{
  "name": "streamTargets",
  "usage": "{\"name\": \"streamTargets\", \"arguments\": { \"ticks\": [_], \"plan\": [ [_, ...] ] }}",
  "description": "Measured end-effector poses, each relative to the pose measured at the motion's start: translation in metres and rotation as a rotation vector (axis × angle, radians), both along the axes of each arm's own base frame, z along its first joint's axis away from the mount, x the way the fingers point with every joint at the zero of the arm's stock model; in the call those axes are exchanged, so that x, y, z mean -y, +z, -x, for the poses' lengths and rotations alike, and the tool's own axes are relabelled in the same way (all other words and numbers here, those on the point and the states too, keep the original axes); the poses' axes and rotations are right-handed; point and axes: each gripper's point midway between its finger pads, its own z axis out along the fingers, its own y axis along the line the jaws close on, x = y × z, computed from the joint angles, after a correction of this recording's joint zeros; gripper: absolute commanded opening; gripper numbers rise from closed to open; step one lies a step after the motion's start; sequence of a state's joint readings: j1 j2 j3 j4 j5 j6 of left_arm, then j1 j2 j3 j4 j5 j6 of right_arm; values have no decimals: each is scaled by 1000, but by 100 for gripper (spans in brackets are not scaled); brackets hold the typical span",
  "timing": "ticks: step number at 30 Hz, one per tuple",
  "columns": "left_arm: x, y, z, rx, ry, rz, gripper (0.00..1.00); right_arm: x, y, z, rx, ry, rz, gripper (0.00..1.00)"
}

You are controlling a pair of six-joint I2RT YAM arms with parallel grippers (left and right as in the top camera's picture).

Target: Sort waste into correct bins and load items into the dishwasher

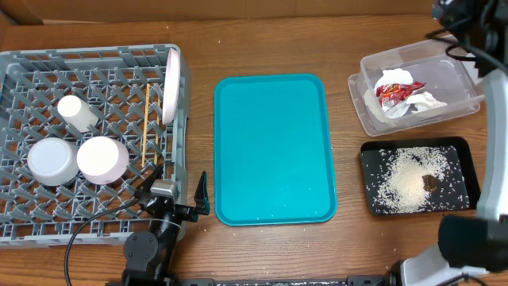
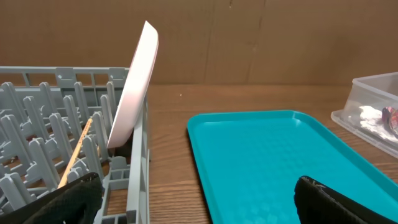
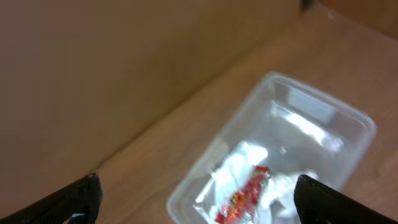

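The grey dishwasher rack at the left holds an upright white plate, chopsticks, a cup and two bowls. My left gripper stands open and empty at the rack's near right corner, one finger over the rack, the other over the bare table beside the teal tray. At the right, the clear tub contains a red wrapper and tissue. Rice and a brown lump lie in the black tray. My right gripper hangs open high above the tub, holding nothing.
A large teal serving tray lies in the middle of the wooden table, with a few rice grains near its front edge. A cardboard wall runs along the back. The right arm's white body stands along the right edge, beside the black tray.
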State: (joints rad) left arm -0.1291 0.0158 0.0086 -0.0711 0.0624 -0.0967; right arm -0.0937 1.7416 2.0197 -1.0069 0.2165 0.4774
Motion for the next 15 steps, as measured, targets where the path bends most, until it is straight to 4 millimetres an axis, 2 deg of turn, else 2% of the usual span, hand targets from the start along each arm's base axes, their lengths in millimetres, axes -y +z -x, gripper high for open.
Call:
{"name": "streamTargets", "arguments": {
  "ticks": [2,5,10,15],
  "plan": [
    [0,0,0,0,0,0,100,-15,16,7,52,64,45,100],
    [0,0,0,0,0,0,100,-19,24,19,94,91,78,100],
    [0,0,0,0,0,0,100,-23,22,34,189,118,101,100],
    [0,0,0,0,0,0,100,-32,12,52,280,164,97,100]
  ]
}}
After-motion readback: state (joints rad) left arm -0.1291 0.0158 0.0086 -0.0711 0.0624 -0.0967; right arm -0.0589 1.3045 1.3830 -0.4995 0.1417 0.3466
